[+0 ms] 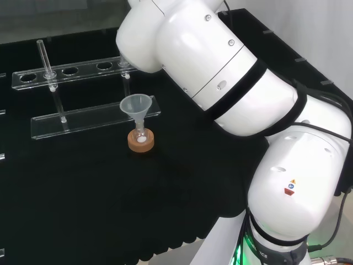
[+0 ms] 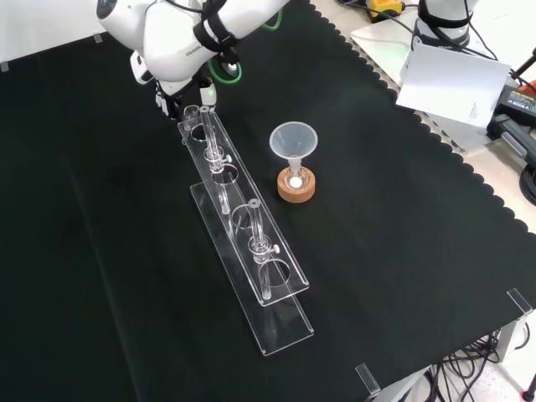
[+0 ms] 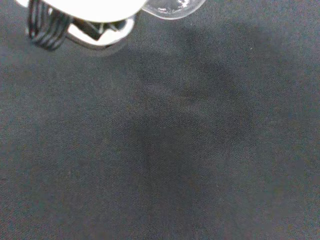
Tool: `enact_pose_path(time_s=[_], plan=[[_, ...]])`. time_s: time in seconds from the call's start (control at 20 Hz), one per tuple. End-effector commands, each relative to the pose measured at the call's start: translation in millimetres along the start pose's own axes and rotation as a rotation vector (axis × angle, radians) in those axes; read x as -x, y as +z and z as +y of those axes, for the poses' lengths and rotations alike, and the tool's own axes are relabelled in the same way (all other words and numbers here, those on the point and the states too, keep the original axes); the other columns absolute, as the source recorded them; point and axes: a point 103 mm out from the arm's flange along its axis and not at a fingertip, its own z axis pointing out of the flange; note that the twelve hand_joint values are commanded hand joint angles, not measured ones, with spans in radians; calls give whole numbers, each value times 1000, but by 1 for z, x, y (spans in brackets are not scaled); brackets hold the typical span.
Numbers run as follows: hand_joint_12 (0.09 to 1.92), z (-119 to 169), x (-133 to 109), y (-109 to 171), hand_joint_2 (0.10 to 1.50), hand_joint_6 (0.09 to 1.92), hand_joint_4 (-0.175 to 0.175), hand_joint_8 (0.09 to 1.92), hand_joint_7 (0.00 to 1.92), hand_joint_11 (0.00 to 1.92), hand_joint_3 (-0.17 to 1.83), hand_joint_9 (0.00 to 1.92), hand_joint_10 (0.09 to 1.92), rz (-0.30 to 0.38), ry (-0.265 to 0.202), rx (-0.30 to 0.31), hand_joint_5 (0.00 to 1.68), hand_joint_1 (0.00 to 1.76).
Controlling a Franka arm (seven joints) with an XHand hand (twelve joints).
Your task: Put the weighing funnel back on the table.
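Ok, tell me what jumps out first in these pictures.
The white arm dominates the head view's right side. In the middle a clear funnel stands mouth up in a small flask on a cork ring, with a long clear rack just left of it in the front view.

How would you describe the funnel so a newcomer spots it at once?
In the front view, a long clear rack crosses the black cloth. Right of it, a cork ring holds a flask. The funnel stands in that flask, the only cone beside slim tubes.
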Motion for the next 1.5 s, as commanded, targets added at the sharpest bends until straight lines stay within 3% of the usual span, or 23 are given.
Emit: enact_pose_path(time_s=[0.05, 1.0, 1.15, 1.3, 1.4, 1.5], plan=[[941, 8, -1, 10, 639, 547, 175, 614, 789, 1003, 644, 1186, 142, 10, 0, -2, 1340, 1132], [926, 19, -19, 13, 650, 556, 175, 617, 786, 1014, 629, 1187, 137, -12, -24, 4, 1331, 1129], [923, 19, -20, 13, 702, 588, 175, 627, 752, 1002, 552, 1167, 125, -8, -31, -8, 1296, 1118], [974, 18, -19, 14, 853, 703, 175, 660, 639, 922, 326, 1102, 105, -13, -37, -22, 1190, 1082], [1044, 17, -19, 14, 839, 705, 69, 680, 550, 808, 249, 1032, 97, -26, -37, -33, 1002, 968], [1122, 16, -19, 14, 804, 709, 20, 690, 488, 698, 267, 966, 101, -42, -32, -53, 853, 909]])
